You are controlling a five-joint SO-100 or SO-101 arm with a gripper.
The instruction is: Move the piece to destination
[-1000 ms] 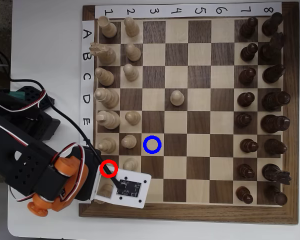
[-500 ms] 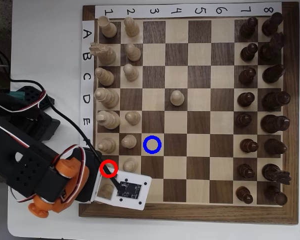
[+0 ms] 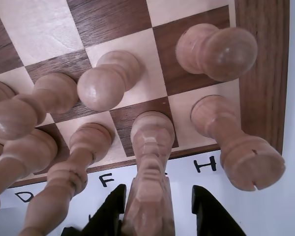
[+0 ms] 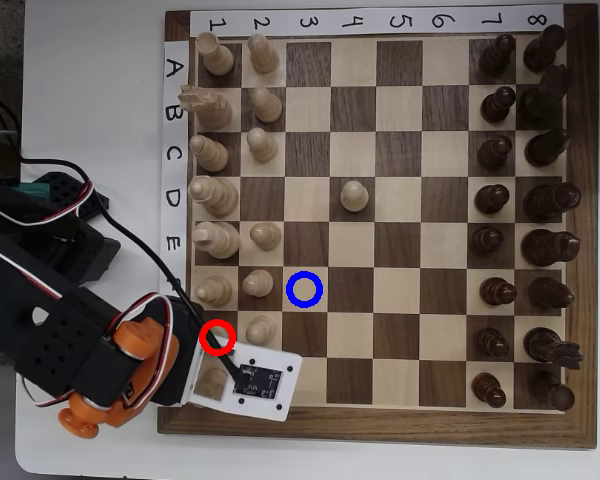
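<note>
We see the chessboard filling most of the overhead view, its wood frame around it and paper strips of numbers and letters along the top and left edges. The arm — black links, orange joints — lies over the table at lower left and reaches onto the board's bottom-left corner, its white camera plate covering the squares there.

Pale pieces stand in the two left columns, dark pieces in the two right ones, and one pale pawn stands alone near the middle. The blue ring marks a light square in column 3, bare of pieces; the red ring sits just beside the arm's wrist.

In the wrist view the knight stands on a dark square in the row nearest the lettered strip, above the gap between F and H. The gripper has a black finger on each side of its upper part; we cannot tell whether they press it or stand just off. Pale pawns and a slotted rook crowd close around.
</note>
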